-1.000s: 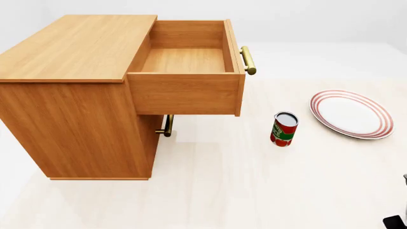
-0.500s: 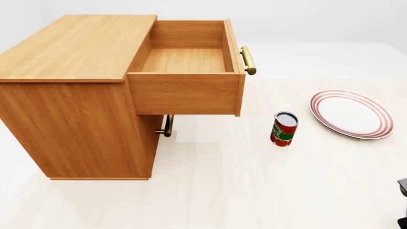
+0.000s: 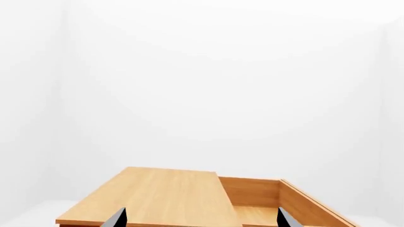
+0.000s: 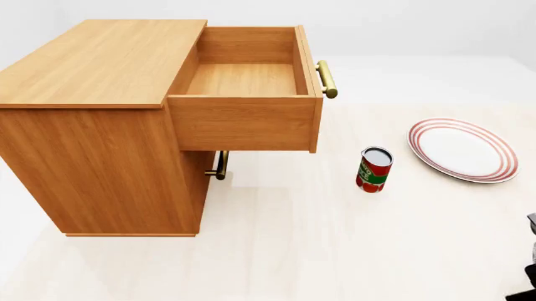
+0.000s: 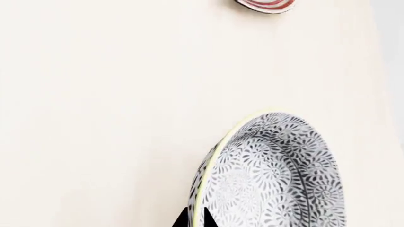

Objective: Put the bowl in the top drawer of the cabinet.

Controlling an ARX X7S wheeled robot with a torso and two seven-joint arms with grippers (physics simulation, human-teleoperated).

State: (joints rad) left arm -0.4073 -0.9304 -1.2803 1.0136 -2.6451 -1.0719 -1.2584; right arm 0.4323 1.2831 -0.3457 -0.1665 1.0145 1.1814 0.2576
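In the right wrist view the speckled bowl [image 5: 271, 179] fills the lower part, and my right gripper [image 5: 195, 220] is shut on its rim, one black fingertip on each side of the wall. The bowl is out of the head view; only a dark piece of the right arm [image 4: 531, 263] shows at the lower right edge. The cabinet [image 4: 100, 125] stands at the left with its top drawer [image 4: 247, 81] pulled fully open and empty, brass handle [image 4: 327, 79] facing right. My left gripper [image 3: 200, 220] is open, up in the air, looking over the cabinet top [image 3: 158, 194] and the open top drawer [image 3: 256, 203].
A red and green can [image 4: 375, 169] stands on the pale floor right of the drawer. The white plate with red rings [image 4: 462, 149] lies further right, its edge also in the right wrist view [image 5: 265, 4]. The lower drawer's handle [image 4: 220, 165] sits under the open drawer.
The dark piece of the right arm at the head view's lower right edge has shifted slightly. Cabinet, drawer, can and plate have not moved.
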